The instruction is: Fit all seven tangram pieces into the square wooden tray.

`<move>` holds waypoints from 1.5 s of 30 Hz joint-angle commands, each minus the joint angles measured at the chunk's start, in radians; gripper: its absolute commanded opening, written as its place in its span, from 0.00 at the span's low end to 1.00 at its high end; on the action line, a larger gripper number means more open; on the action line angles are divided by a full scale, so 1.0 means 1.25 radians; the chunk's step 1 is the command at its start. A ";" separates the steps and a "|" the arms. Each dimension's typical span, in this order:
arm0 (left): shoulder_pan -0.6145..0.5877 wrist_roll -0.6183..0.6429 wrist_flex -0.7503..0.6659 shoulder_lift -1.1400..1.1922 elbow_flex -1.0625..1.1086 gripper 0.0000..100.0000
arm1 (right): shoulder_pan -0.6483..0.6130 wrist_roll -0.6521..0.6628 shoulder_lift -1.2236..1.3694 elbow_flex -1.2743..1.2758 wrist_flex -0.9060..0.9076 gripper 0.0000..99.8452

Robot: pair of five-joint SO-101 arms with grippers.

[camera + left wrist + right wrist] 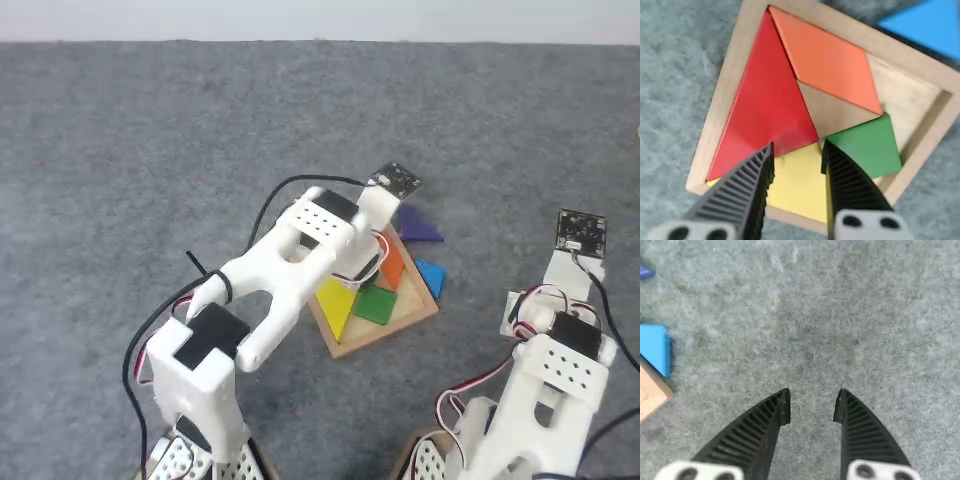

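Left wrist view shows the left gripper (798,147) spread open over the half-full square wooden tray (727,90), so I think the right one must next fetch the flat purple piece (925,25) just outside.

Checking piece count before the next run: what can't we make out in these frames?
- High view: the left arm covers much of the tray, so pieces there can't be counted.
- Left wrist view: the jaws hide part of the yellow piece; the blue piece is cut by the edge.
- Right wrist view: the purple piece is a sliver at the edge; shape unreadable.
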 commanded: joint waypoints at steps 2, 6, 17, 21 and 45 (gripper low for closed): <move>-0.002 -0.018 -0.016 -0.071 -0.004 0.15 | -0.009 0.014 -0.019 -0.020 -0.004 0.18; 0.022 -0.011 -0.004 -0.207 0.003 0.15 | -0.009 0.014 -0.019 -0.020 -0.003 0.18; -0.214 0.168 -0.136 -0.535 0.269 0.15 | -0.071 0.064 0.041 -0.106 0.013 0.18; -0.323 0.177 -0.274 -0.573 0.412 0.15 | -0.201 0.061 0.209 -0.255 0.066 0.18; -0.339 0.178 -0.385 -0.470 0.456 0.15 | -0.481 0.137 0.748 -0.520 -0.050 0.18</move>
